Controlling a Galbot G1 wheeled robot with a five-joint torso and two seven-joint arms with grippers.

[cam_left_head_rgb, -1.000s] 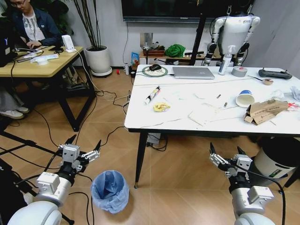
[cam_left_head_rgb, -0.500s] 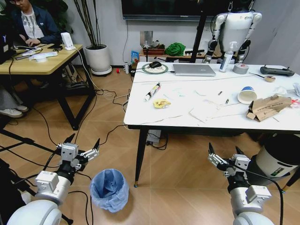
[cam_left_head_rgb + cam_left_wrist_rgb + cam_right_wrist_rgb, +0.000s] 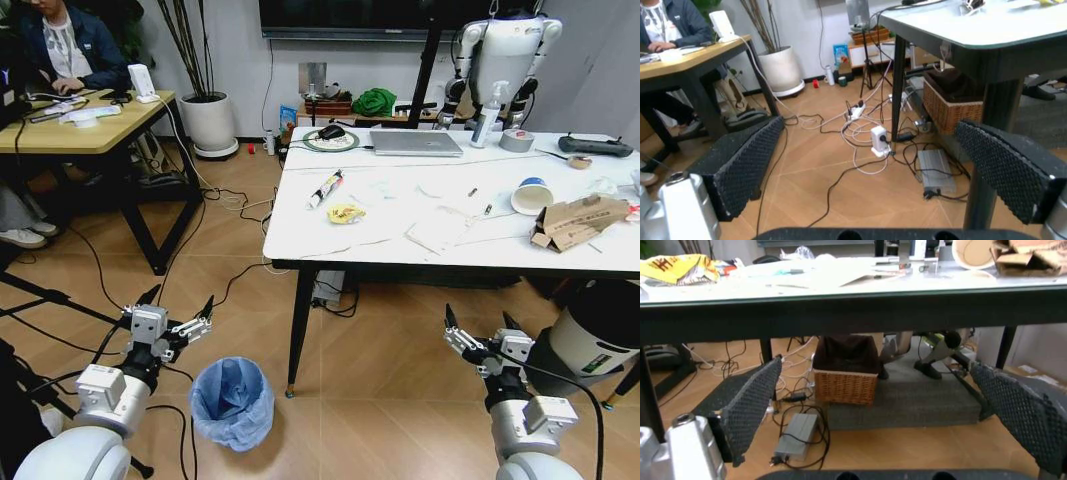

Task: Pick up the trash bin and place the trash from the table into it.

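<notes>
Both grippers [image 3: 177,311] [image 3: 486,331] spread; yellow wrapper [image 3: 675,267] red print illegible.

You're looking at a warm wooden floor [image 3: 240,250] with cables [image 3: 225,205] snaking all over it. There's a light wooden desk [image 3: 85,130] on the left, a white planter [image 3: 210,125] against the pale wall [image 3: 245,60], a dark screen [image 3: 350,18] mounted above, and a wicker basket [image 3: 843,385] on a grey rug [image 3: 920,400].

No text, label, brand or number can be read with certainty. The yellow wrapper [image 3: 677,267] on the table [image 3: 853,295], above and ahead of the right gripper [image 3: 887,405], bears dark printed characters, illegible.
</notes>
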